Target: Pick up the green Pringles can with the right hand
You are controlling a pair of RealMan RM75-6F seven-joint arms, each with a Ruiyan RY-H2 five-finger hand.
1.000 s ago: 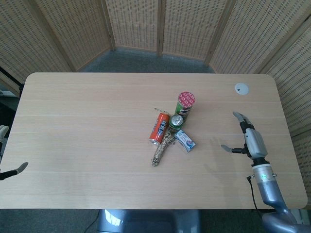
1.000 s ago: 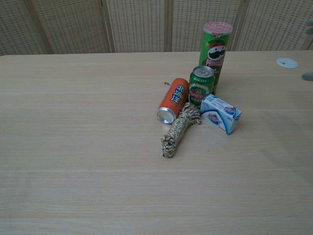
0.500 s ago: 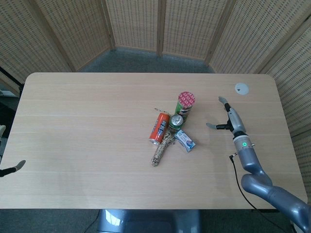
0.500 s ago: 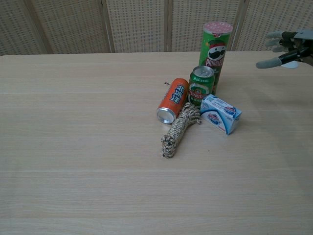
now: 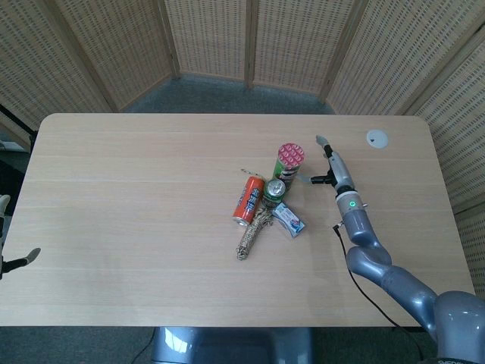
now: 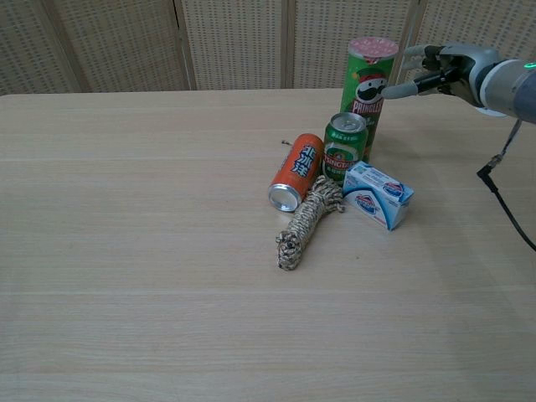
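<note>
Wicker screens behind a wood table (image 5: pixel 151 227); the Pringles can (image 6: pixel 366 79) stands upright at the back of a cluster, touching a beer can (image 6: pixel 344 146), with a box (image 6: pixel 378 194) in front. Right hand (image 6: pixel 440 69) sits just beside its upper part, fingers apart, holding nothing; contact unclear. Best to wrap high, clear of the neighbours, then lift straight. Left hand (image 5: pixel 6 254) idles at the table edge, state unclear.

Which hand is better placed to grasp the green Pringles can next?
The right hand: it hovers open just beside the upright green Pringles can, fingers spread toward its upper part without touching. The left hand sits at the table's far left edge, away from the can.
</note>
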